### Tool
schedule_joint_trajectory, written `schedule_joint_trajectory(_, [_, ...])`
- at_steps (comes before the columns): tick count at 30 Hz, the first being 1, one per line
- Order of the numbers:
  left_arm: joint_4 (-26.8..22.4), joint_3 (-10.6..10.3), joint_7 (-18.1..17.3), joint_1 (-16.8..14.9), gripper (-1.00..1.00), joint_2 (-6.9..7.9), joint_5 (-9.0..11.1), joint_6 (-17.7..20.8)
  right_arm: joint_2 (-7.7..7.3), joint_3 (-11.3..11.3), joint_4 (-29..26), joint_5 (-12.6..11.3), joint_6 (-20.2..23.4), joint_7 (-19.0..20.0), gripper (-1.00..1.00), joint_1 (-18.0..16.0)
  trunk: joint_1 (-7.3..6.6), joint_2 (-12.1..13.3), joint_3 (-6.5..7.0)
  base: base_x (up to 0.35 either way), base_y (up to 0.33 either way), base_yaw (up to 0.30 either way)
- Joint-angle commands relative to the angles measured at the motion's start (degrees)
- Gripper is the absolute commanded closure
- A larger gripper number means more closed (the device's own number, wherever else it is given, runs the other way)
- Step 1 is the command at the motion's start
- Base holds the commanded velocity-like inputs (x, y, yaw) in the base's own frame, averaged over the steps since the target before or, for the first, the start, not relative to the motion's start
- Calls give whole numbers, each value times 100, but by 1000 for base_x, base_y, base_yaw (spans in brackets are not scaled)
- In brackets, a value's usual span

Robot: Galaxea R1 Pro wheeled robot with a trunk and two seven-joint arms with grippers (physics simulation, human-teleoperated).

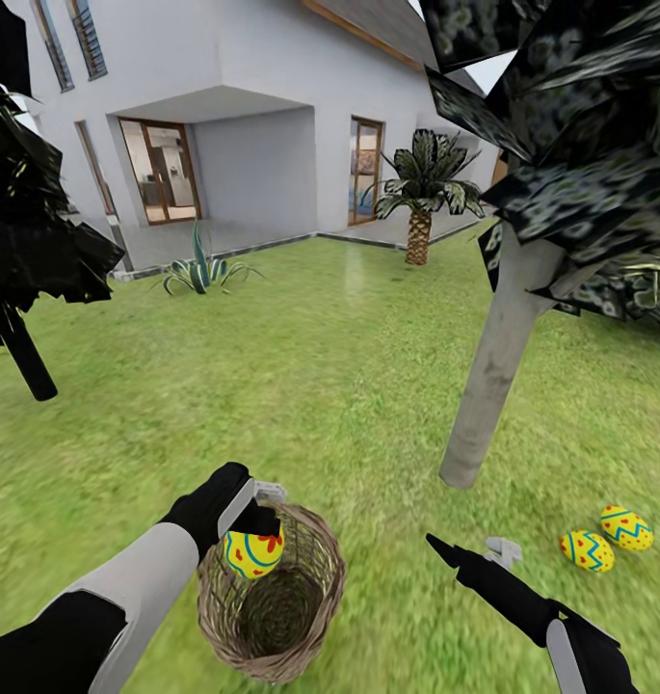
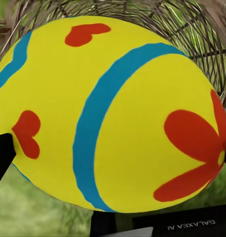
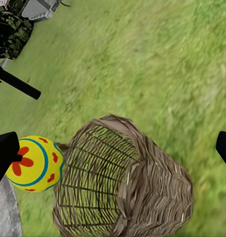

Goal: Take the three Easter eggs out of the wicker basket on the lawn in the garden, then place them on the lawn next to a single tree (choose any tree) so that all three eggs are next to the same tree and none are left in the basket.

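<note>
On the lawn, head view: left gripper [image 1: 255, 528] clamped around a flower-painted egg [image 1: 252, 553], held at the wicker basket [image 1: 310, 598] rim's 10 o'clock side; the basket's inside looks bare.
Head view, right side: right gripper [image 1: 484, 551] hangs over the lawn [image 1: 320, 386] at the basket's 3 o'clock, fingers spread, nothing held.
Head view, tree: two zigzag eggs [image 1: 588, 550] [image 1: 626, 527] lie together on grass near the grey-trunked tree [image 1: 493, 376], at 4 o'clock from its foot.
Left wrist view: flower-painted egg [image 2: 113, 113] pinched between dark fingers [image 2: 1, 158], basket weave behind.
Right wrist view: basket [image 3: 137, 187] tilted on grass, egg [image 3: 34, 163] just beside its rim; spread fingertips [image 3: 224, 148] at the frame edges.
</note>
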Motion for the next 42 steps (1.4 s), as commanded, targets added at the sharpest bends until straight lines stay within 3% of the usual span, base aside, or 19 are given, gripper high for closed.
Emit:
schedule_joint_trajectory(1, [-4,-36,56,-3,100,4,62,18,5,-15,-1,-29,43,15,-100,-4,-23,39,13,0,0,0])
schedule_joint_trajectory(42, [4,-82,56,3,100,4,60,18,5,-13,25,-24,44,7,-100,-4,-924,1684,749,0,0,0])
